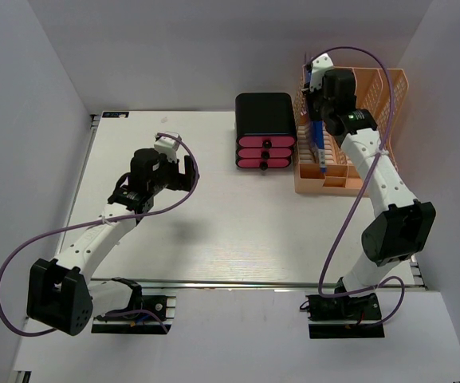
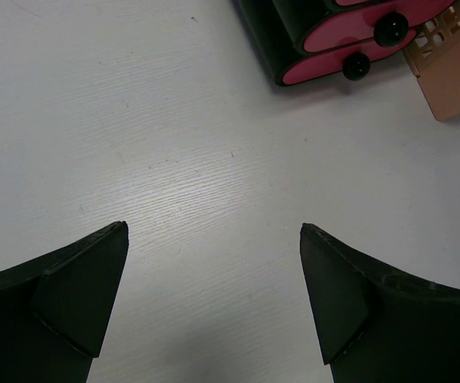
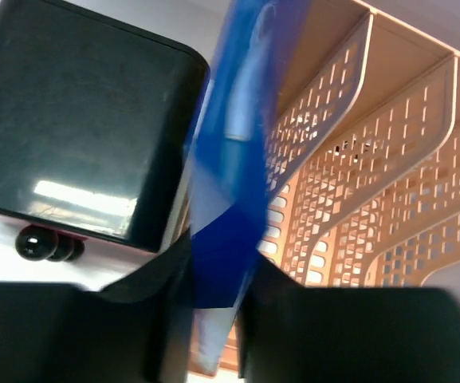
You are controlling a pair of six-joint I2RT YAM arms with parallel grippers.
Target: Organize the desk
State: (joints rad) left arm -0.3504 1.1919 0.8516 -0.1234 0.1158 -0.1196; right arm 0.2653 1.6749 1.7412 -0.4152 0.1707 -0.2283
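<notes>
The white desk [image 1: 206,231] fills the top view and shows bare in the left wrist view [image 2: 214,159]. My right gripper [image 1: 319,112] is shut on a blue folder [image 3: 230,199], held upright at the left end of the peach lattice file rack [image 1: 353,136]; the rack's dividers show in the right wrist view [image 3: 373,183]. The folder's lower edge shows blue in the top view [image 1: 316,148] at the rack's left slot. My left gripper [image 1: 178,167] is open and empty above the bare desk, its fingertips [image 2: 94,279] wide apart.
A black drawer unit with pink drawer fronts [image 1: 265,132] stands just left of the rack, also in the left wrist view [image 2: 349,40] and right wrist view [image 3: 78,128]. A metal rail [image 1: 253,283] runs along the desk's near edge. White walls enclose the desk.
</notes>
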